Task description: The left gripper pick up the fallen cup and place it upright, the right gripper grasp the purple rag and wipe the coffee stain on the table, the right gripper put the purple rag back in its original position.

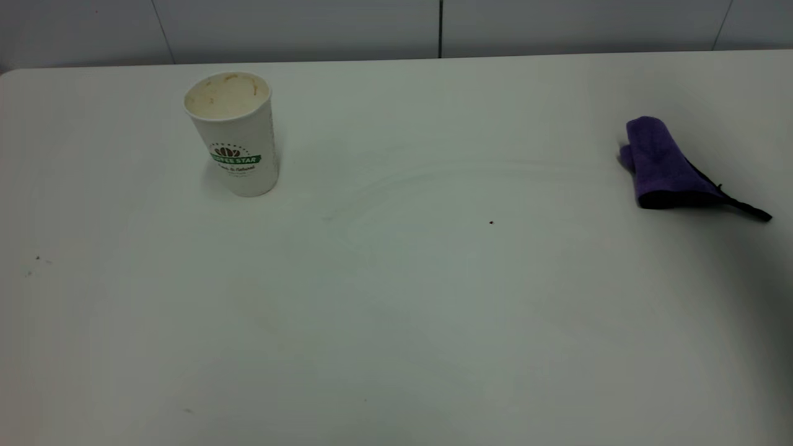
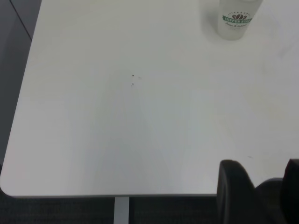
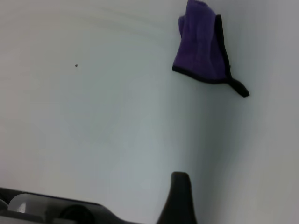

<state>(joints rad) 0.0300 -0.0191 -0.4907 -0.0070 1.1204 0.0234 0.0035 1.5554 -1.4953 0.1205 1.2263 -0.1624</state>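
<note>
The cup stands upright at the table's back left, its green band facing me; it also shows in the left wrist view. The purple rag lies crumpled at the right of the table, its black tail pointing right; it also shows in the right wrist view. No coffee stain shows, only faint wipe streaks in the middle. My left gripper is open and empty, near the table's front corner, far from the cup. My right gripper is well back from the rag. Neither arm shows in the exterior view.
A tiny dark speck lies mid-table and a few specks at the left. The table's rounded corner and edge show in the left wrist view. A grey wall runs behind the table.
</note>
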